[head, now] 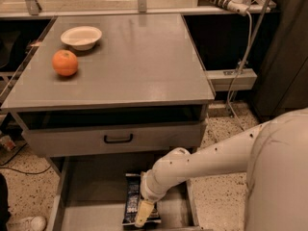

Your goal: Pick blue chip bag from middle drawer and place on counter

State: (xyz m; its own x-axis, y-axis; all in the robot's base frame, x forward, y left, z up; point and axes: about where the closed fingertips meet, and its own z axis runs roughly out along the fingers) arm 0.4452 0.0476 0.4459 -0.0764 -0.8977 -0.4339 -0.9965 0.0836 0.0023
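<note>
The blue chip bag [132, 198] lies flat on the floor of the open middle drawer [91, 201], right of its middle, long side running front to back. My gripper [143, 213] reaches down into the drawer at the bag's right front end; one cream fingertip [142, 214] rests on or just over the bag. My white arm crosses from the lower right. The counter [139, 61] above is a broad grey top with an orange [65, 62] and a white bowl [82, 36] at its left rear.
A drawer with a grey front and black loop handle [118, 139] sits just above the open one, slightly pulled out. A white cable and power strip [231, 1] hang at the right rear. Speckled floor lies on both sides of the cabinet.
</note>
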